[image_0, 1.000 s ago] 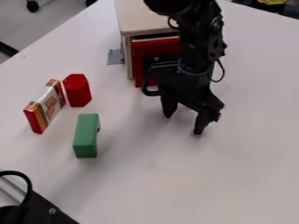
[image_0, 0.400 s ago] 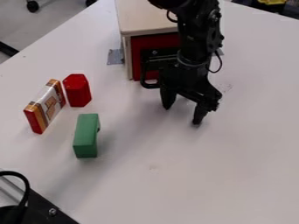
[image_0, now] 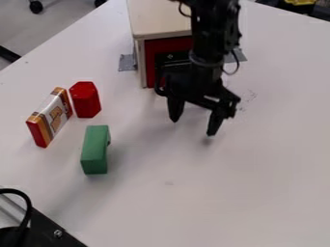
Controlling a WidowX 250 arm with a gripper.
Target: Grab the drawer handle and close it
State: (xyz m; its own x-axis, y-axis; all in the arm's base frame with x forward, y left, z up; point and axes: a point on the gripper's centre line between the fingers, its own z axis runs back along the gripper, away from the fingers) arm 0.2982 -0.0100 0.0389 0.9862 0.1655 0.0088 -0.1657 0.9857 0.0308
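The black gripper (image_0: 193, 126) hangs low over the table in front of the wooden drawer box, its two fingers spread apart with nothing between them. Behind it, the red drawer front (image_0: 150, 62) looks level with the edges of the light wooden box (image_0: 155, 21). A black handle piece (image_0: 172, 56) shows on the drawer front, partly covered by the arm and gripper body. Whether the gripper touches the handle cannot be told.
On the left of the white table (image_0: 193, 207) stand a red hexagonal block (image_0: 85, 99), a white, orange and red box (image_0: 50, 117) and a green block (image_0: 95, 149). A black device with a cable (image_0: 38, 229) sits at the lower left corner.
The red drawer stuck out of the box a second ago and now sits in it. The gripper has shifted back toward the box and slightly left, staying open.
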